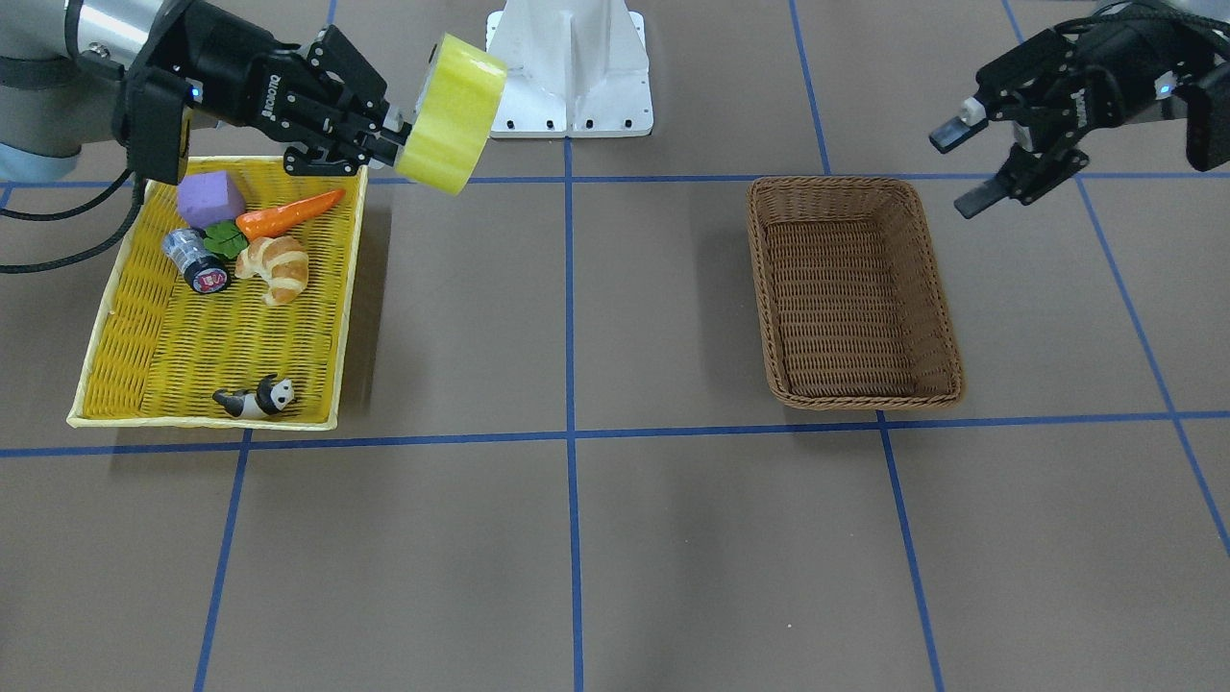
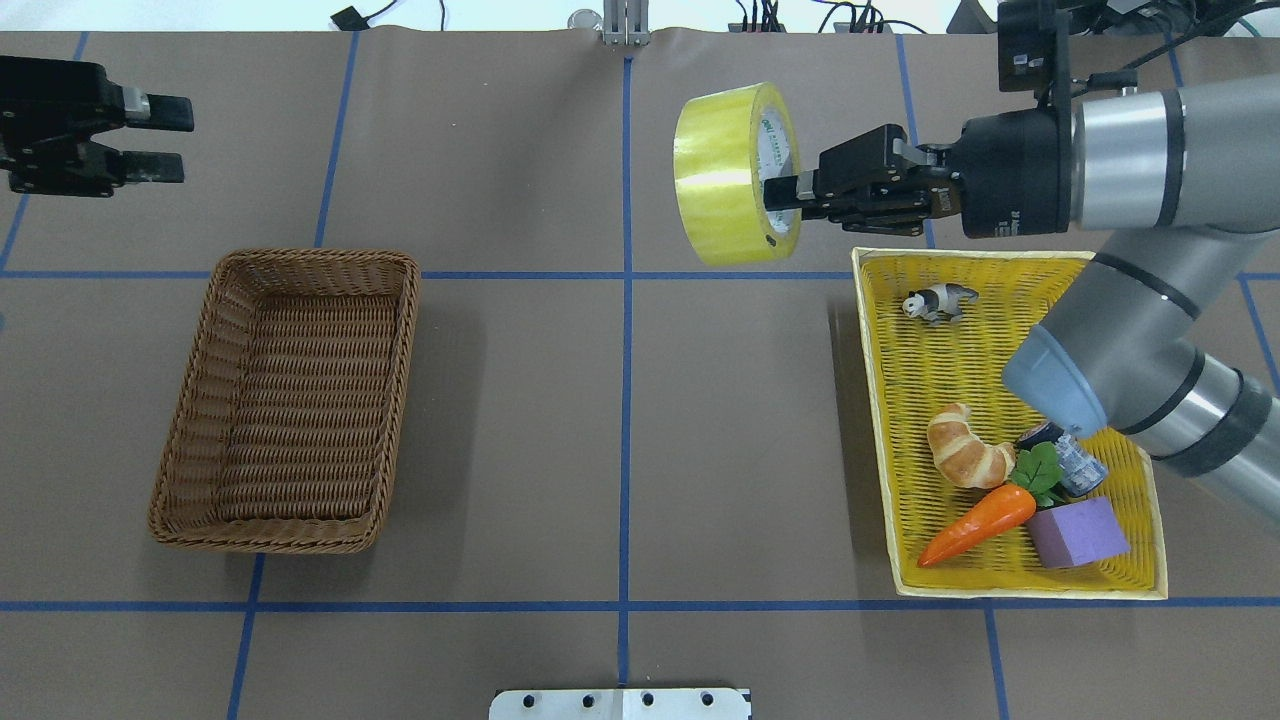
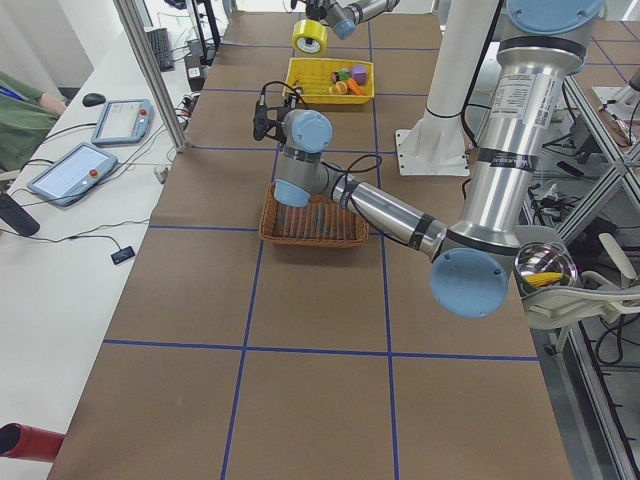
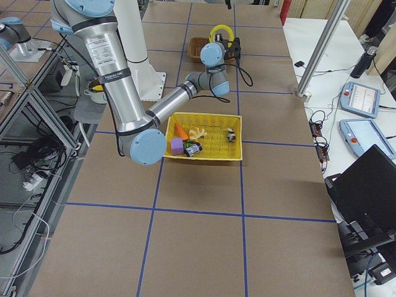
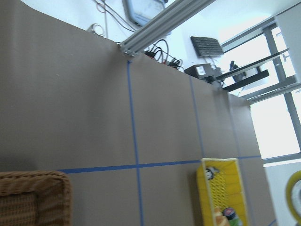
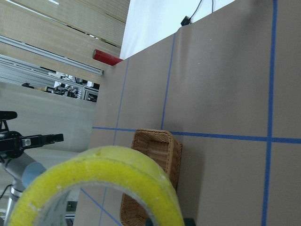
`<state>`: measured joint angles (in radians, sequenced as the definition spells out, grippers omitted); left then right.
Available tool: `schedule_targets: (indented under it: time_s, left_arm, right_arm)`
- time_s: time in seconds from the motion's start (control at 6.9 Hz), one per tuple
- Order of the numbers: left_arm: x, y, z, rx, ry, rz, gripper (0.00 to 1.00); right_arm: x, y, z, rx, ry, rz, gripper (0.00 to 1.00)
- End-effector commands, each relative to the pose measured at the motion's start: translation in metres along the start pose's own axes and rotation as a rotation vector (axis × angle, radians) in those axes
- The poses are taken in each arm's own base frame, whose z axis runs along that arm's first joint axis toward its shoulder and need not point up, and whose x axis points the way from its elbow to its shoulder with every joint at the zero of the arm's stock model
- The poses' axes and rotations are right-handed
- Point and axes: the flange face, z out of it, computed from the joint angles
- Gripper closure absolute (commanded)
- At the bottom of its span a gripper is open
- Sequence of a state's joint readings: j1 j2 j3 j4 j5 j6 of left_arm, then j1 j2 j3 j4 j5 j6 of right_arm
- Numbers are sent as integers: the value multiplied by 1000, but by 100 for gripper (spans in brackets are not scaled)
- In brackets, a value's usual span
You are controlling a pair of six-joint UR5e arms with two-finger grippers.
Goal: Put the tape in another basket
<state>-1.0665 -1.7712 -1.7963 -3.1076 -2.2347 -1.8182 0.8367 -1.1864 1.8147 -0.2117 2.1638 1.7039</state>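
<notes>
My right gripper (image 2: 800,190) is shut on the tape (image 2: 725,175), a wide yellow roll with a pale core, with one finger inside the core. It holds the roll in the air just off the yellow tray's far corner, near the table's centre line. The tape also shows in the front view (image 1: 452,115) and fills the bottom of the right wrist view (image 6: 94,183). The brown wicker basket (image 2: 315,257) sits empty on the left half of the table (image 1: 831,183). My left gripper (image 2: 165,140) is open and empty, in the air beyond the basket's far left corner.
The shallow yellow tray (image 2: 875,400) on the right holds a croissant (image 2: 965,455), a carrot (image 2: 975,520), a purple block (image 2: 1078,530), a small silvery cylinder (image 2: 1070,465) and a panda figure (image 2: 935,300). The robot's white base (image 1: 572,67) stands at the table's near-robot edge.
</notes>
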Motion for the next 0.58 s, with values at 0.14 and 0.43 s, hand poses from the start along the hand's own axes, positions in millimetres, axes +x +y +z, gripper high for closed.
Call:
schedule_targets:
  time_s: [0.14,0.43]
  left_arm:
    - [27,65,66,-24,354,-317,3]
    - [45,82,87,-84,410,-393,3]
  right_arm:
    - [-4,86,57,34,-245,48,100]
    - [-6,99,69,44,-272,64,100]
